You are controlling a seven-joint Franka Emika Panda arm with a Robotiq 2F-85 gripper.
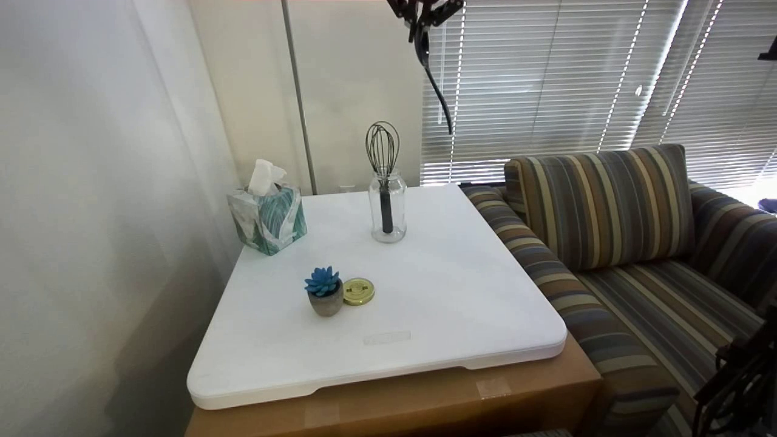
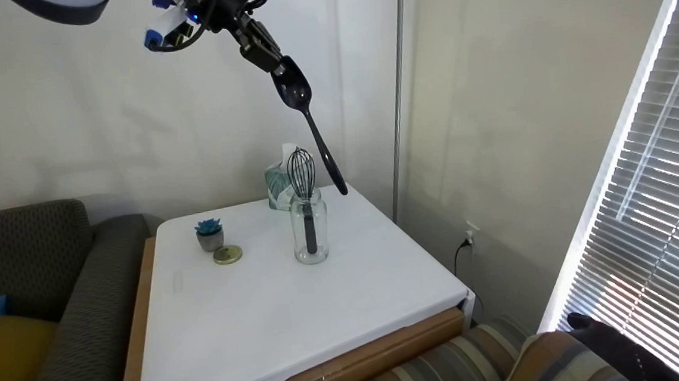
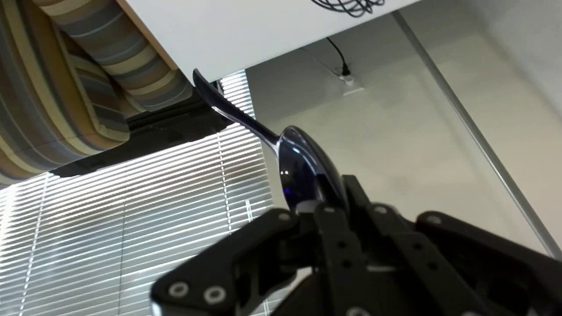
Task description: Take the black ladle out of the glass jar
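My gripper (image 1: 419, 25) is shut on the bowl end of the black ladle (image 1: 438, 91). In an exterior view, the gripper (image 2: 272, 65) holds the ladle (image 2: 297, 92) tilted in the air, handle pointing down, above and apart from the glass jar (image 2: 321, 233). In the wrist view, the ladle's bowl (image 3: 298, 166) sits between the fingers (image 3: 337, 188), and its handle points up and left. The glass jar (image 1: 398, 209) stands upright on the white table with only the wire whisk (image 1: 382, 152) in it. The jar is out of the wrist view; the whisk's wires (image 3: 351, 5) show at its top edge.
The white table (image 1: 461, 285) also bears a teal tissue box (image 1: 273, 221), a small blue potted plant (image 1: 325, 294) and a gold lid (image 1: 359, 291). A striped armchair (image 1: 601, 212) stands beside it. A metal pole (image 2: 399, 102) stands at the wall.
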